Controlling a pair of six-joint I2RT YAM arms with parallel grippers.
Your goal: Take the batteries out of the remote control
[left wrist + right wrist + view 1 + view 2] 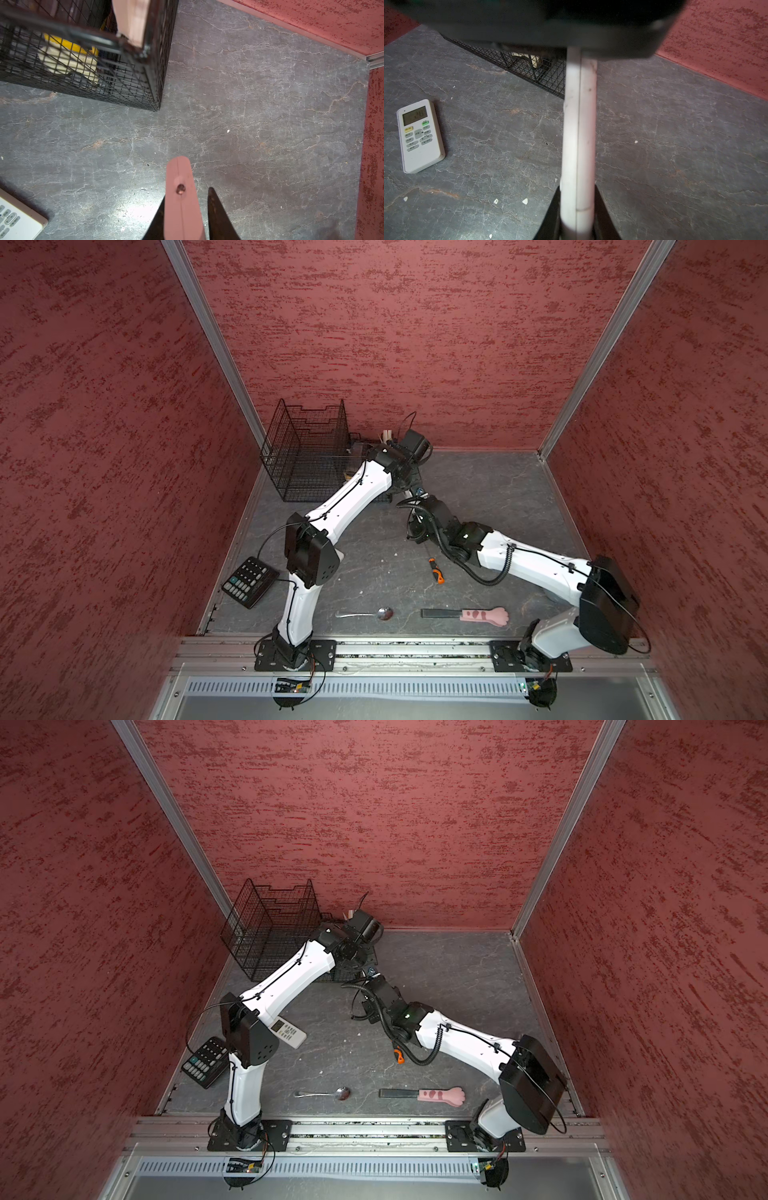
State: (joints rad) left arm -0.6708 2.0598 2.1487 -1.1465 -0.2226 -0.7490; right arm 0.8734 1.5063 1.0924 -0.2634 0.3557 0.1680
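White plastic remote control (579, 124), long and slim, seen edge-on with the shell seam facing the right wrist camera. The right gripper (576, 188) is clamped on its near end, with black fingers (601, 214) pressed against both flat faces. The long axis runs straight out along those fingers, pointing toward the black wire basket (537, 72) and the back wall. The far end goes under the left arm's dark wrist. The remote is held up off the grey stone-look table (675, 145).

In the left wrist view the same remote (180, 207) pokes out, rounded tip first, between the fingers of the left gripper (187, 193). One finger touches it and a thin sliver of table shows beside the other finger (216, 212), so I cannot tell whether that grip is closed. The batteries are hidden, and I cannot tell if they are inside.

In both top views the two grippers meet just beside the basket's front right corner, at the back of the table.

- **Second white remote with a display** (421, 135): lies flat, face up, well apart from the held one.
- **Black keypad** (249, 581): near the left edge.
- **Orange-and-black screwdriver** (436, 571): under the right forearm.
- **Metal spoon** (370, 614) and **pink cat-paw tool with black handle** (478, 615): along the front.
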